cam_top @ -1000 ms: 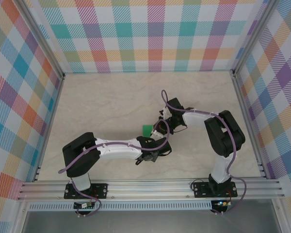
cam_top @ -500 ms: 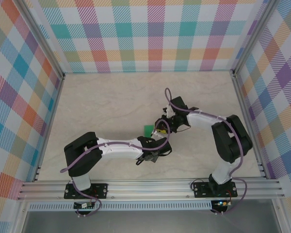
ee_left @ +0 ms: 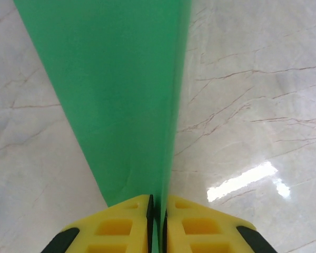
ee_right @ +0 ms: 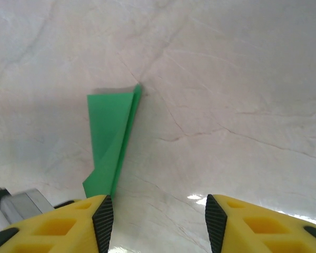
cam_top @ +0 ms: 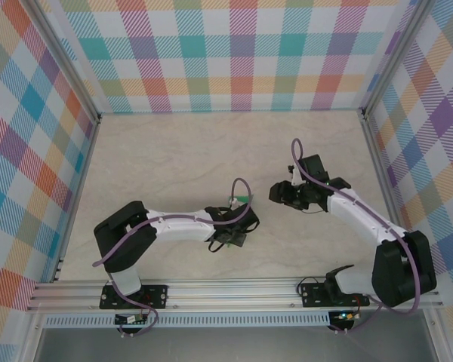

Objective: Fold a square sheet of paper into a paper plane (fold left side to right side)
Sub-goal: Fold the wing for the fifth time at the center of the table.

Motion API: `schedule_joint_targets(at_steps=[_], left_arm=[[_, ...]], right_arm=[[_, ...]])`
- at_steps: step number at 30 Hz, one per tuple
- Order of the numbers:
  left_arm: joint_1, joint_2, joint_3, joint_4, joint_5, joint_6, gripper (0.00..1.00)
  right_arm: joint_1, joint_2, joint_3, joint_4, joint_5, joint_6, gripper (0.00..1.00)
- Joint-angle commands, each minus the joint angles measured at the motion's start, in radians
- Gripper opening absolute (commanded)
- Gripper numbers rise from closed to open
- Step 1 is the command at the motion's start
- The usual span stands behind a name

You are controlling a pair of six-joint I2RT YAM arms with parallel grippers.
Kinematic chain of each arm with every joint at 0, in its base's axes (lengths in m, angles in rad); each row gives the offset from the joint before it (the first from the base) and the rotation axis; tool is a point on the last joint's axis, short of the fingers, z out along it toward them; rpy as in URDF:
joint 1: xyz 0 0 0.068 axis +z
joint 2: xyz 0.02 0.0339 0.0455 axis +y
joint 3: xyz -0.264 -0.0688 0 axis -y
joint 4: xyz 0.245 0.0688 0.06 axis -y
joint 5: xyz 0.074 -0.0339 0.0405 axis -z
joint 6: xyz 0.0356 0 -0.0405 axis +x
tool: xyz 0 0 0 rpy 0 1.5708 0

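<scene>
— The left claw (ee_left: 157, 210) pinches one end of the paper plane (ee_left: 116, 95). Its long axis runs straight out toward twelve o'clock, low over the table (ee_left: 253, 105).
— From above, the right claw (ee_right: 155, 211), spread and empty, stands apart at the plane's three o'clock. The left arm is nearer.

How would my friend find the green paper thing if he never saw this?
Start at the pale marble table inside the plaid walls. Near its middle, the left gripper pinches the paper plane, a narrow folded strip. It is plain bright green with layered creases, unlike the pale table and the black-and-white arms.
</scene>
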State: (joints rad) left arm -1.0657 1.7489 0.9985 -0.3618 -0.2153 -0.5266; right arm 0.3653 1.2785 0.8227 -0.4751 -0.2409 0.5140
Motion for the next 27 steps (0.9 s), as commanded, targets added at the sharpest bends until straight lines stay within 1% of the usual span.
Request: schedule_joint_targets(at_steps=[1,4,6,11,14,17,20,23,27], left_arm=[[0.035,-0.056,-0.05,0.105,0.084,-0.05,0.14],[0.057,-0.086,-0.098,0.176,0.118,-0.078,0.14],[0.07,-0.109,-0.128,0.218,0.141,-0.095,0.14],[0.109,-0.153,-0.197,0.32,0.209,-0.132,0.14],[0.133,-0.164,-0.238,0.383,0.253,-0.158,0.14],[0.148,-0.16,-0.252,0.406,0.278,-0.17,0.13],[0.165,-0.158,-0.274,0.442,0.306,-0.189,0.12],[0.183,-0.157,-0.29,0.473,0.329,-0.204,0.12],[0.203,-0.154,-0.315,0.516,0.359,-0.228,0.11]], right_arm=[[-0.003,-0.05,-0.074,0.042,-0.032,-0.034,0.52],[-0.001,-0.057,-0.149,0.157,-0.136,0.008,0.52],[0.006,-0.045,-0.182,0.213,-0.183,0.032,0.52],[0.048,0.01,-0.191,0.266,-0.205,0.04,0.53],[0.056,0.039,-0.218,0.389,-0.258,0.098,0.54],[0.073,0.082,-0.24,0.527,-0.299,0.164,0.54],[0.107,0.133,-0.228,0.591,-0.3,0.189,0.54],[0.144,0.177,-0.209,0.612,-0.273,0.199,0.54],[0.178,0.238,-0.184,0.644,-0.247,0.216,0.57]])
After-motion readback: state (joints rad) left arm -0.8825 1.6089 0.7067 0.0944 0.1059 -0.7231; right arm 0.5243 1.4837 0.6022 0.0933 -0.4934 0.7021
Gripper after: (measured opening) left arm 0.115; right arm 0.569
